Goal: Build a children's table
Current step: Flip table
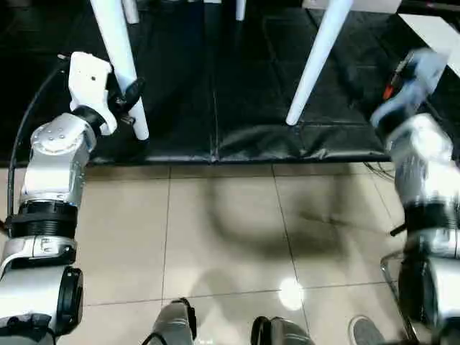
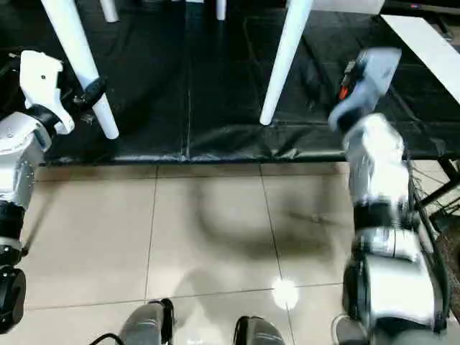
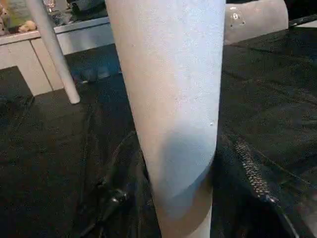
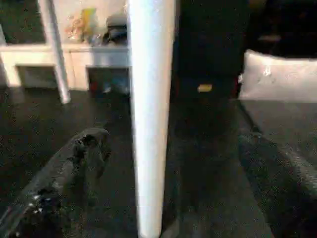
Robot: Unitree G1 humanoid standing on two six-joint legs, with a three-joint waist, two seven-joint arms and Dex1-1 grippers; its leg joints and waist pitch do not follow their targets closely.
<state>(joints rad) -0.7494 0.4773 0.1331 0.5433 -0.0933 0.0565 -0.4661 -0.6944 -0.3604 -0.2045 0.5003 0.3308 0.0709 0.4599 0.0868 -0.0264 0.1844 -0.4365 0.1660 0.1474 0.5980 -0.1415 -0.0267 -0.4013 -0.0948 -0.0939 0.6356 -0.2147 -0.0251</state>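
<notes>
Children's table (image 1: 352, 4) up on its feet on the black-covered work table (image 1: 215, 86), legs already in, so looks like the final step. Left gripper (image 1: 128, 100) clamped round the near left leg (image 1: 123, 57); right gripper (image 1: 413, 75) close to the near right leg (image 1: 316, 65), its fingers open. Leg axes slanted, tips pointing down and, in view, inward. Next up, probably: let go gently.

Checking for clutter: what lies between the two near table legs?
Only bare black mat between the left leg and the right leg, as the left eye view shows.
</notes>
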